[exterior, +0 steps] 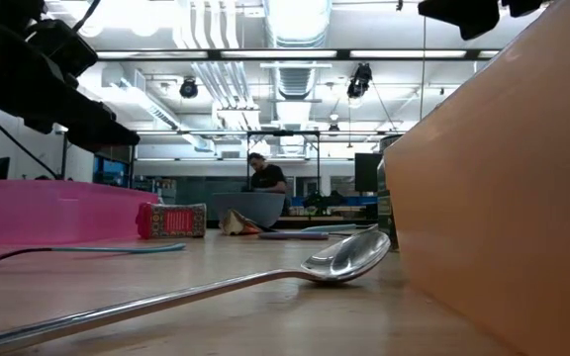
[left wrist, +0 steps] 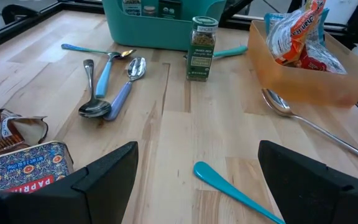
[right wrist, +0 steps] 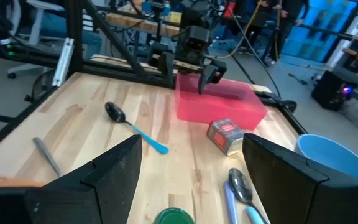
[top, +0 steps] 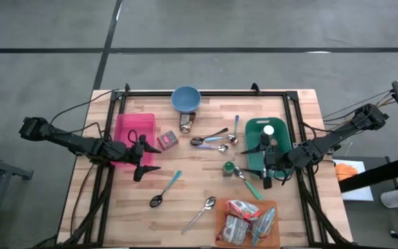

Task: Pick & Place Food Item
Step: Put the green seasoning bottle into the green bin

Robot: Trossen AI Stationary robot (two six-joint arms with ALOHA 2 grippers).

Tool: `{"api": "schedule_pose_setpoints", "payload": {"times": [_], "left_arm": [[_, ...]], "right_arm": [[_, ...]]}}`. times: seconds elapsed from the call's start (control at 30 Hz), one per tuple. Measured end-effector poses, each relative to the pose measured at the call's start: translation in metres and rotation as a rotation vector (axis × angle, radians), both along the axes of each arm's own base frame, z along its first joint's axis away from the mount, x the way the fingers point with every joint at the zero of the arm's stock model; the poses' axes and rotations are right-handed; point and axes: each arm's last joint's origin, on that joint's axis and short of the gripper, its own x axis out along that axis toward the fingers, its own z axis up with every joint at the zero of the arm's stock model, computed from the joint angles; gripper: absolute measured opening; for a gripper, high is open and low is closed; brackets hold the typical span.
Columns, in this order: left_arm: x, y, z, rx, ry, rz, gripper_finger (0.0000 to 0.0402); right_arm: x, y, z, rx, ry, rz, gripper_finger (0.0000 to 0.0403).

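Note:
Food items lie about the table. A red paprika tin [top: 168,140] and a brown packet [top: 187,122] lie near the pink bin [top: 133,131]. A green-lidded spice jar [top: 229,169] stands on its base mid-table. Snack packets [top: 244,220] lie in the orange tray [top: 276,232]. My left gripper [top: 152,158] hovers open beside the pink bin's right side, pointing toward the spice jar [left wrist: 202,40], with nothing between its fingers [left wrist: 104,180]. My right gripper [top: 258,162] hangs open over the green bin [top: 254,128], facing the tin [right wrist: 227,135].
A blue bowl [top: 185,99] sits at the far edge. Several spoons [top: 211,140] lie mid-table. A teal-handled spoon [top: 164,190] and a steel spoon [top: 200,213] lie nearer the front. A black frame [top: 206,92] rims the table. A person stands in the room beyond [exterior: 263,176].

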Motion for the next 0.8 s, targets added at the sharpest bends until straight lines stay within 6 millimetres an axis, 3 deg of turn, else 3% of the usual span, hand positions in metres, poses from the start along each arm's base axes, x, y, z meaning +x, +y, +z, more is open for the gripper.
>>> {"api": "schedule_pose_setpoints", "payload": {"times": [0.5,0.8], "left_arm": [[0.0,0.0,-0.0001,0.0,0.001,0.0,0.0336],[0.0,0.0,-0.0001,0.0,0.001,0.0,0.0336]], "right_arm": [[-0.0003,-0.0038,0.0,0.013,-0.014,-0.138,0.0282],[0.0005,-0.0032,0.0033,0.058,-0.049,-0.141,0.0388]]}}
